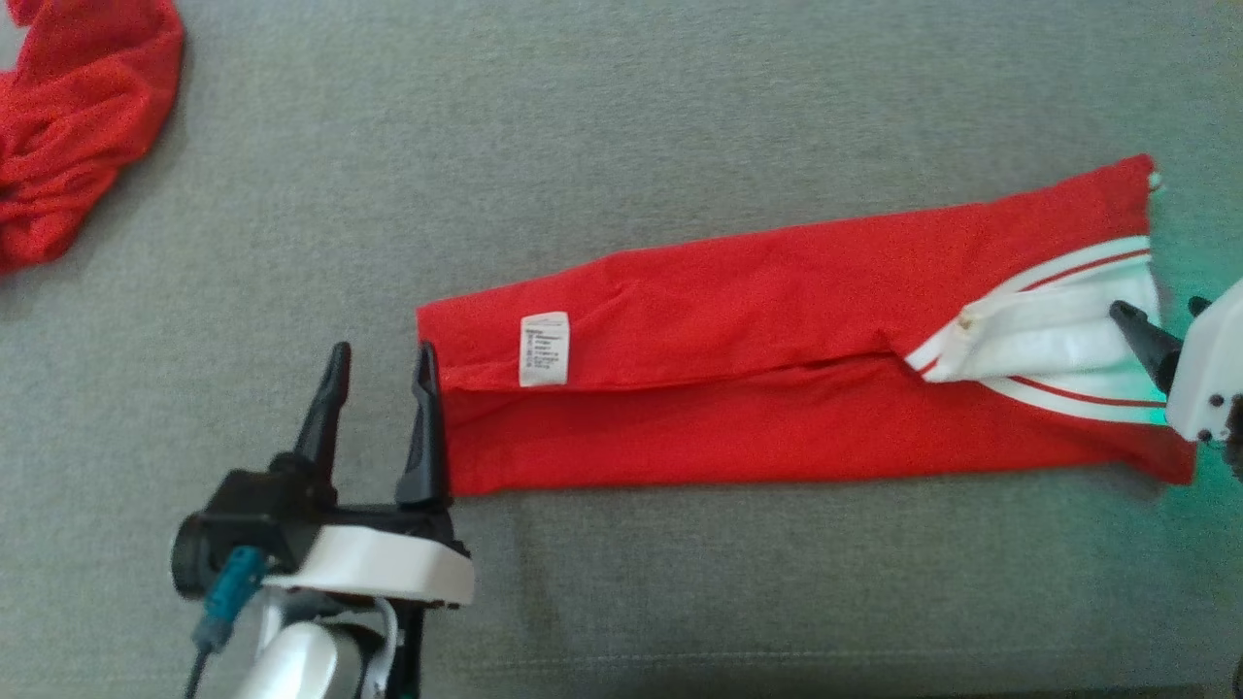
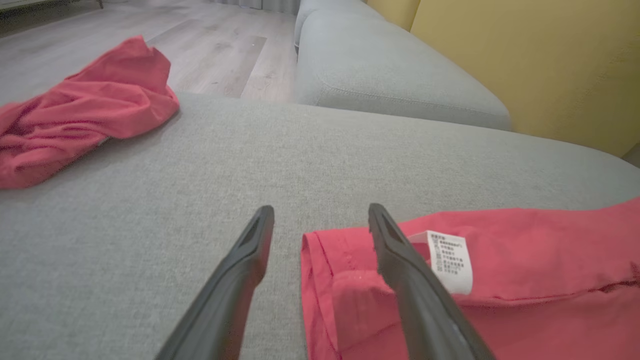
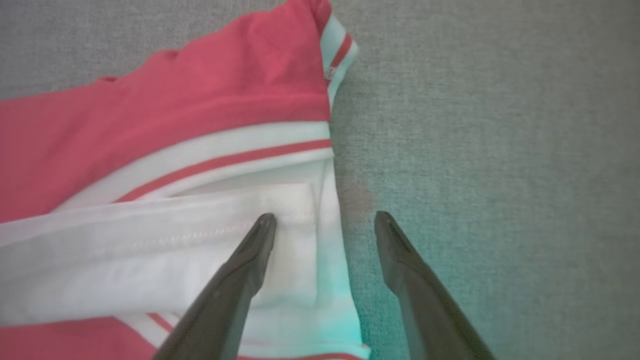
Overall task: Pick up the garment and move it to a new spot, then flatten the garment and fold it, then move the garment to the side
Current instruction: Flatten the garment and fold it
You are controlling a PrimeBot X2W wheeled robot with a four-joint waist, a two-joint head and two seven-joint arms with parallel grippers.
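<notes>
The red garment [image 1: 777, 379] lies folded into a long strip on the grey woven cushion [image 1: 680, 116]. It looks like thin, floppy knit, light and grippy enough. I'd pinch both ends: the hem by the care label [image 1: 544, 348] and the thicker white ribbed collar [image 1: 1049, 335]. The left gripper [image 1: 381, 351] and right gripper [image 1: 1158, 307] both stand wide apart, holding nothing. A crumpled red cloth [image 1: 78, 126] sits well apart.

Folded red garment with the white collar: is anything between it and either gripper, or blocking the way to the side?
Nothing visible does. The open left gripper and open right gripper stand at the two ends of the folded red garment. A crumpled red cloth lies apart, at the far left corner of the grey fabric cushion.
</notes>
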